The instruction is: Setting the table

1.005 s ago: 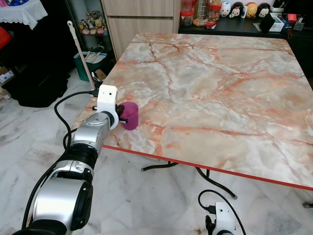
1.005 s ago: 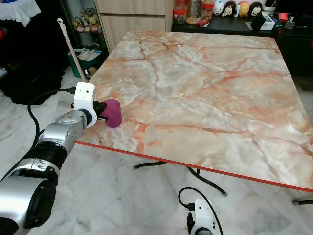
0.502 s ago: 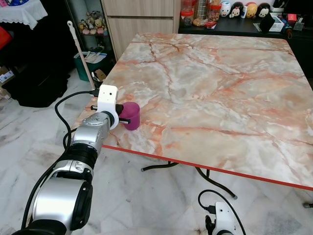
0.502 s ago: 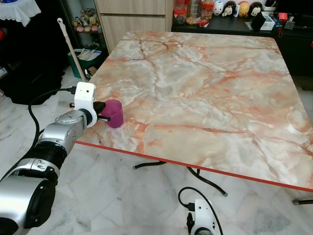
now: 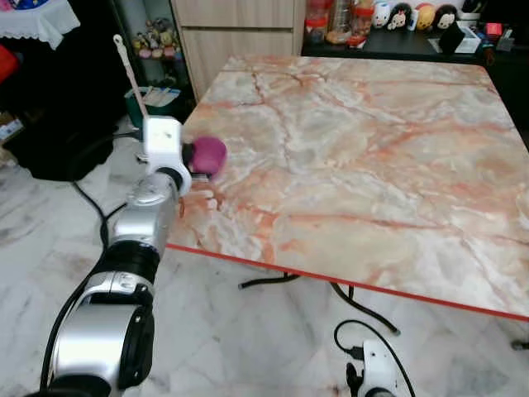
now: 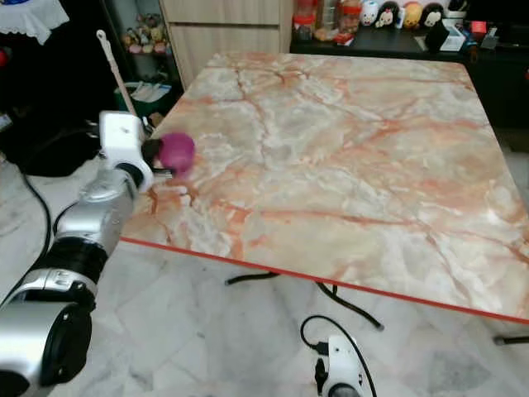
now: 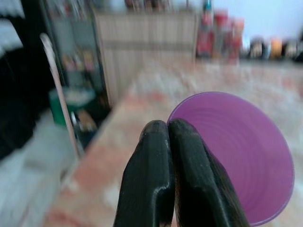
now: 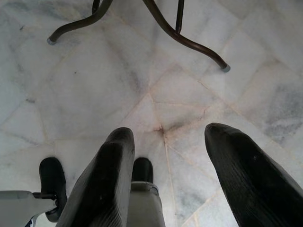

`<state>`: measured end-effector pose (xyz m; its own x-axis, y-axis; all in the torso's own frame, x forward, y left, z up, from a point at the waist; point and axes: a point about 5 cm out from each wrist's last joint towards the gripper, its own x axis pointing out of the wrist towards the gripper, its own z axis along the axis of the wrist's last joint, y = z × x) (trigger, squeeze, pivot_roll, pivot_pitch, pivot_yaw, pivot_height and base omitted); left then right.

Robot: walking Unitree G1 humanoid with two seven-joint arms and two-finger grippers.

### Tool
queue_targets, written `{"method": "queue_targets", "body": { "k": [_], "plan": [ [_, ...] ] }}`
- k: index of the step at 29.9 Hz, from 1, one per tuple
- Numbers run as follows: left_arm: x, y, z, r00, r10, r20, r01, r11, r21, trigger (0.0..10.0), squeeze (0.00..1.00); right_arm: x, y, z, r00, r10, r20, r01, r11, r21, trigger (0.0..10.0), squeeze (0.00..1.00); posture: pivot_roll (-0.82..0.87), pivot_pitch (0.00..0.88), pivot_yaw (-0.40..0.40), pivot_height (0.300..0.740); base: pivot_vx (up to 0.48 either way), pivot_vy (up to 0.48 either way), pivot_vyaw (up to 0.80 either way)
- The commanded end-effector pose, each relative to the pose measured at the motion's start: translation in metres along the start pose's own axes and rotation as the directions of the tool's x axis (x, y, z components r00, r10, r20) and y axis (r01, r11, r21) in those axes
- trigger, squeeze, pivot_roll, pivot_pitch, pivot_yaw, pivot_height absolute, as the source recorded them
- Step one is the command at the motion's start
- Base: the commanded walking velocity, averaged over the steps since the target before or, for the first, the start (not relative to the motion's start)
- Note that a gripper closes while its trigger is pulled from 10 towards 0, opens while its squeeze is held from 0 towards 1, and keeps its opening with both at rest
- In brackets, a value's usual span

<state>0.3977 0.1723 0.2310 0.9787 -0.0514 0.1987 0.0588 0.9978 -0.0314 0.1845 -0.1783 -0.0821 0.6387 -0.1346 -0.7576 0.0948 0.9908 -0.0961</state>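
In the left eye view, the left gripper (image 5: 192,155) holds a purple cup (image 5: 207,155) above the marble table (image 5: 372,149), over its left edge and near the corner closest to the robot; the cup seems lifted and tipped on its side, though the picture is a little blurred there. The right eye view gives the same scene: the cup hangs just over the left border of the table, and on the tabletop I see no plate, no cutlery and no other dish. In the left wrist view, the two black fingers (image 7: 161,179) press together on the near rim of the cup, so the claw is clamped on it, and the open mouth of the cup faces the camera. In the right wrist view, the right gripper (image 8: 177,161) hangs low over the tiled floor (image 8: 94,80) beside the table legs, with its fingers standing apart and nothing between them. I judge the task is only at its beginning: the cup is not yet set down, and all the rest of the setting is left to do.
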Motion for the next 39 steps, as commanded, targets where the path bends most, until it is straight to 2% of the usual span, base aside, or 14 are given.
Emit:
{"method": "queue_targets", "body": {
  "k": [1,9,12,15,16,17,19,24,25,27,29,33,35,39],
  "plan": [
    [-0.005,0.017,0.009,0.995,0.069,0.078,-0.070,0.997,0.011,10.0,0.00,0.000,0.003,-0.002,1.000,0.012,-0.010,-0.012,1.000,-0.004,10.0,0.00,0.06,0.070,0.055,0.740,0.000,0.000,0.00],
    [-0.032,0.082,0.005,0.937,0.309,0.163,-0.334,0.930,0.154,10.0,0.00,0.000,0.003,0.000,1.000,0.017,-0.006,-0.017,1.000,-0.009,10.0,0.00,0.06,0.058,0.052,0.740,0.000,0.000,0.00],
    [-0.053,0.116,-0.002,0.889,0.411,0.204,-0.457,0.833,0.311,10.0,0.00,0.000,0.003,-0.001,1.000,0.020,-0.010,-0.021,1.000,-0.014,10.0,0.00,0.07,0.054,0.050,0.740,0.000,0.000,0.00],
    [-0.078,0.150,-0.017,0.812,0.554,0.186,-0.582,0.740,0.337,10.0,0.00,0.000,0.004,-0.002,1.000,0.025,-0.013,-0.025,0.999,-0.020,10.0,0.00,0.07,0.050,0.048,0.740,0.000,0.000,0.00],
    [-0.078,0.150,-0.017,0.812,0.554,0.186,-0.582,0.740,0.337,10.0,0.00,0.000,0.004,-0.002,1.000,0.025,-0.013,-0.025,0.999,-0.020,10.0,0.00,0.07,0.050,0.048,0.740,0.000,0.000,0.00],
    [-0.094,0.167,-0.028,0.773,0.614,0.160,-0.621,0.680,0.391,10.0,0.00,-0.001,0.004,-0.003,1.000,0.026,-0.013,-0.026,0.999,-0.020,10.0,0.00,0.07,0.047,0.046,0.740,0.000,0.000,0.00],
    [-0.114,0.182,-0.046,0.741,0.664,0.101,-0.628,0.633,0.452,10.0,0.00,-0.001,0.004,-0.003,1.000,0.027,-0.013,-0.027,0.999,-0.022,10.0,0.00,0.07,0.047,0.044,0.740,0.000,0.000,0.00],
    [-0.139,0.192,-0.082,0.725,0.684,-0.082,-0.542,0.640,0.545,10.0,0.00,0.000,0.003,-0.002,0.999,0.030,-0.012,-0.030,0.999,-0.030,10.0,0.00,0.07,0.052,0.040,0.740,0.000,0.000,0.00],
    [-0.154,0.187,-0.107,0.725,0.662,-0.187,-0.470,0.676,0.567,10.0,0.00,0.000,0.003,-0.001,0.999,0.031,-0.011,-0.032,0.999,-0.033,10.0,0.00,0.07,0.059,0.040,0.740,0.000,0.000,0.00],
    [-0.159,0.185,-0.115,0.723,0.655,-0.222,-0.444,0.686,0.576,10.0,0.00,0.000,0.003,-0.001,0.999,0.031,-0.010,-0.032,0.999,-0.034,10.0,0.00,0.07,0.059,0.040,0.740,0.000,0.000,0.00],
    [-0.173,0.169,-0.143,0.728,0.591,-0.347,-0.326,0.744,0.583,10.0,0.00,0.000,0.003,0.000,1.000,0.029,-0.008,-0.029,0.999,-0.029,10.0,0.00,0.06,0.070,0.039,0.740,0.000,0.000,0.00],
    [-0.179,0.160,-0.155,0.725,0.560,-0.400,-0.265,0.764,0.589,10.0,0.00,0.000,0.002,0.000,1.000,0.028,-0.007,-0.028,0.999,-0.028,10.0,0.00,0.06,0.073,0.040,0.740,0.000,0.000,0.00],
    [-0.191,0.123,-0.188,0.716,0.432,-0.547,-0.153,0.863,0.482,10.0,0.00,0.000,0.001,-0.001,1.000,0.027,-0.008,-0.027,0.999,-0.027,10.0,0.00,0.06,0.083,0.032,0.740,0.000,0.000,0.00],
    [-0.200,0.091,-0.211,0.687,0.322,-0.651,-0.093,0.928,0.361,10.0,0.00,0.000,0.000,-0.001,1.000,0.025,-0.009,-0.025,0.999,-0.027,10.0,0.00,0.05,0.085,0.030,0.740,0.000,0.000,0.00]
  ]
}}
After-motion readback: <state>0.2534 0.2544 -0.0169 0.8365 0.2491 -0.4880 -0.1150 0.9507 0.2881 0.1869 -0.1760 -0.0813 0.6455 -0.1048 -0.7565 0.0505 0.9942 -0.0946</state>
